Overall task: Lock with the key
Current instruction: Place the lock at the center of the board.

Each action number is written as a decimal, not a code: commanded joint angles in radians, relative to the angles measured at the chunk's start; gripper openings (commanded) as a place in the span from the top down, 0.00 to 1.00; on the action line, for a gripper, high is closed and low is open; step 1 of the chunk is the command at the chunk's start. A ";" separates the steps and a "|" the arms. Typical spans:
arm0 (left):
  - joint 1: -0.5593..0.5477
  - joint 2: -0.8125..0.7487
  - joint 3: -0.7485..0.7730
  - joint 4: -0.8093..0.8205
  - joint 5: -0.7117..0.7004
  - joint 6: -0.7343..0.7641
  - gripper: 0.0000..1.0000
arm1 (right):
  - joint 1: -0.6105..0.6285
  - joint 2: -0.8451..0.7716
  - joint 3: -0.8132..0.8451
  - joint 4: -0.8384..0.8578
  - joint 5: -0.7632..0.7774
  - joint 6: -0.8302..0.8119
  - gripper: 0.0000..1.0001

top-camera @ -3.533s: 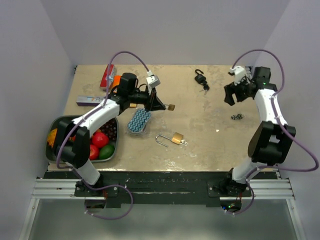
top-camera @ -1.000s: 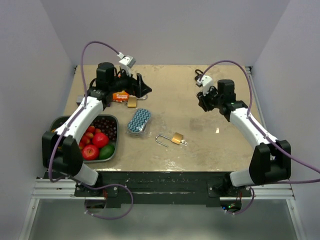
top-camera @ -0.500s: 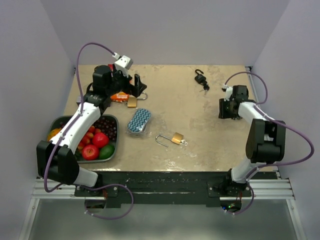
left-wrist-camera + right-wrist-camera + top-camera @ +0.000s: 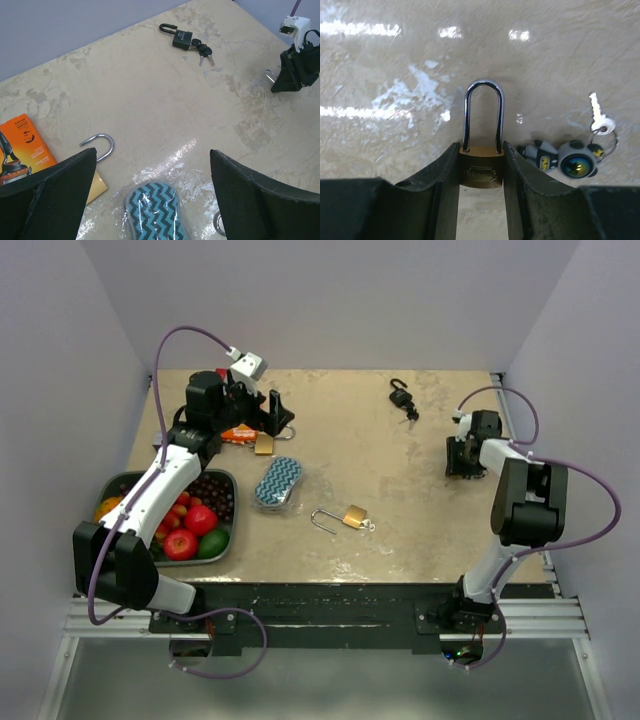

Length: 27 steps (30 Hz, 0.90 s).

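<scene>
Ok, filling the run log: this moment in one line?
right tool: shut on brass padlock | key on toy keyring: lying beside it, untouched | left tool: open, empty

- The right gripper (image 4: 480, 147) clamps the brass padlock (image 4: 481, 173) by its body, shackle pointing to 12 o'clock.
- A toy-figure keyring (image 4: 565, 159) with a small key (image 4: 596, 112) lies at 3 o'clock on the marbled table (image 4: 385, 70).

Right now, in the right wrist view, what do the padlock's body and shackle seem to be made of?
Padlock body: looks like brass, a dull yellow metal with a stamped mark. Shackle: probably polished or chromed steel, silvery with bright mirror-like highlights.
</scene>
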 commanded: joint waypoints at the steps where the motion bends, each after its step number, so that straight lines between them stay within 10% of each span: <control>1: 0.000 -0.002 0.002 0.022 0.012 0.012 0.01 | -0.047 0.048 0.068 0.030 0.025 -0.041 1.00; 14: 0.000 0.020 0.005 0.041 0.026 0.001 0.01 | -0.078 0.039 0.059 -0.033 -0.020 -0.070 1.00; 27: 0.000 0.035 0.014 0.033 0.038 -0.022 0.01 | -0.069 0.019 0.032 -0.046 0.008 -0.059 0.48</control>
